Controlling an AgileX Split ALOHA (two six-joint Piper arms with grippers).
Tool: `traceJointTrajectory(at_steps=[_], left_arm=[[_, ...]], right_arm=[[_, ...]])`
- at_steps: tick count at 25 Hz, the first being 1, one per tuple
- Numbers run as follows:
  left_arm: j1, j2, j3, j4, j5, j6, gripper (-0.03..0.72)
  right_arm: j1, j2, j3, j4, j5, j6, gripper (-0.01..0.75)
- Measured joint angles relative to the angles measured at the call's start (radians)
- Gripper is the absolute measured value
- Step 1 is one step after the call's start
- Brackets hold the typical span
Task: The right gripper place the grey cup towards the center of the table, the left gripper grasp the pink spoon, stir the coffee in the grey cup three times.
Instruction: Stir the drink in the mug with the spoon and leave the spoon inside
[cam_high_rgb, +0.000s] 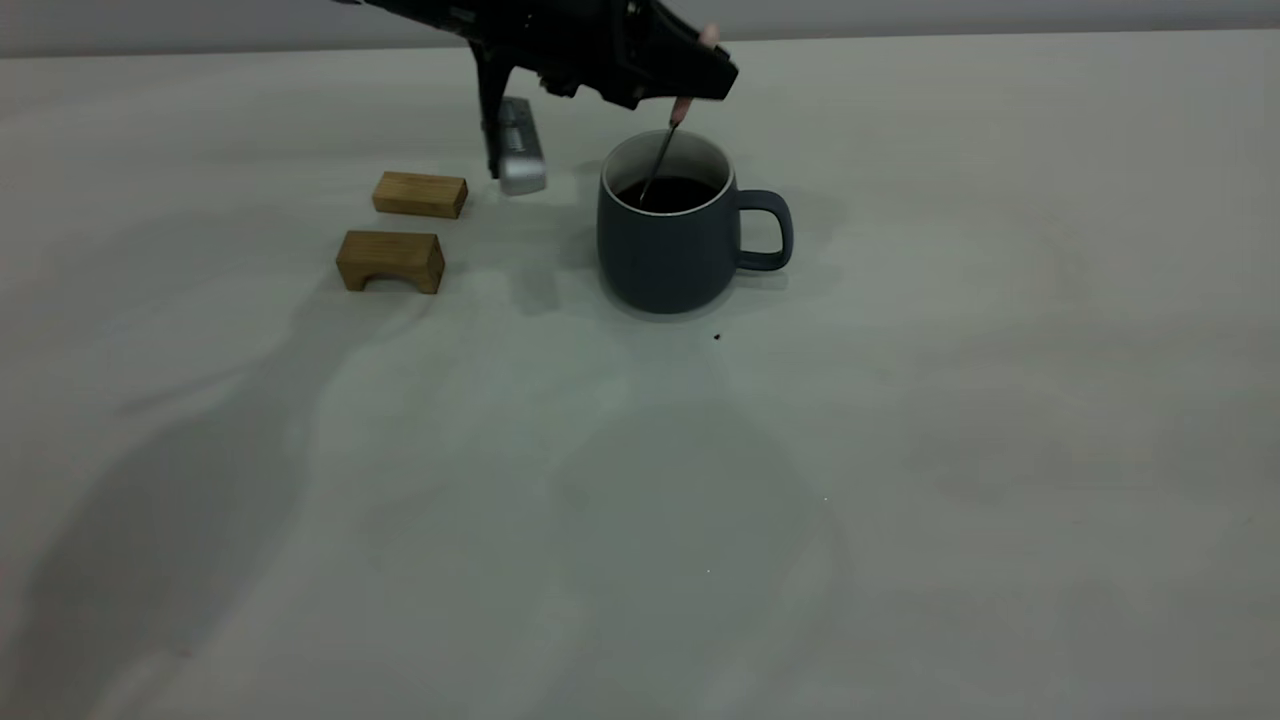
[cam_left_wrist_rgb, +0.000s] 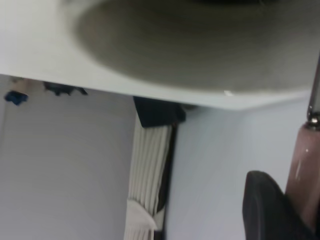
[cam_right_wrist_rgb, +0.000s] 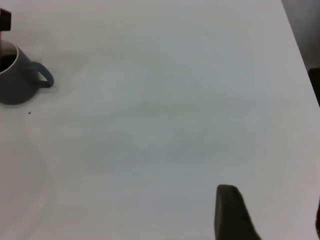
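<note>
Bare table (cam_high_rgb: 640, 520) fills the near part of the exterior view, marked only by a few tiny dark specks. Farther back, near the middle, the grey cup (cam_high_rgb: 668, 232) stands upright with its handle toward the right side. Dark coffee (cam_high_rgb: 668, 193) fills it partway. Above the cup, the left gripper (cam_high_rgb: 690, 85) reaches in from the upper left and is clenched on the pale handle of the pink spoon (cam_high_rgb: 666, 150), whose thin metal neck slants down into the coffee. Two wooden blocks (cam_high_rgb: 405, 228) lie to the left of the cup, well apart from it. From the right wrist view, the right gripper (cam_right_wrist_rgb: 270, 215) hangs over bare table far from the cup, its fingers spread and holding nothing.
</note>
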Motion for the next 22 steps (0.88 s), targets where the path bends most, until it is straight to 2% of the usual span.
traceJointTrajectory(at_steps=[5, 10, 16, 22], left_arm=[[-0.037, 0.021, 0.000, -0.098, 0.003, 0.072, 0.149], [-0.053, 0.038, 0.000, -0.088, 0.081, 0.083, 0.149], [-0.001, 0.038, 0.000, 0.033, 0.194, -0.010, 0.149], [0.036, 0.038, 0.000, 0.042, 0.151, -0.060, 0.149]], right_arm=[[0.000, -0.001, 0.000, 0.000, 0.000, 0.000, 0.438], [0.000, -0.001, 0.000, 0.000, 0.000, 0.000, 0.438], [0.000, -0.001, 0.000, 0.000, 0.000, 0.000, 0.438], [0.000, -0.001, 0.000, 0.000, 0.000, 0.000, 0.438]])
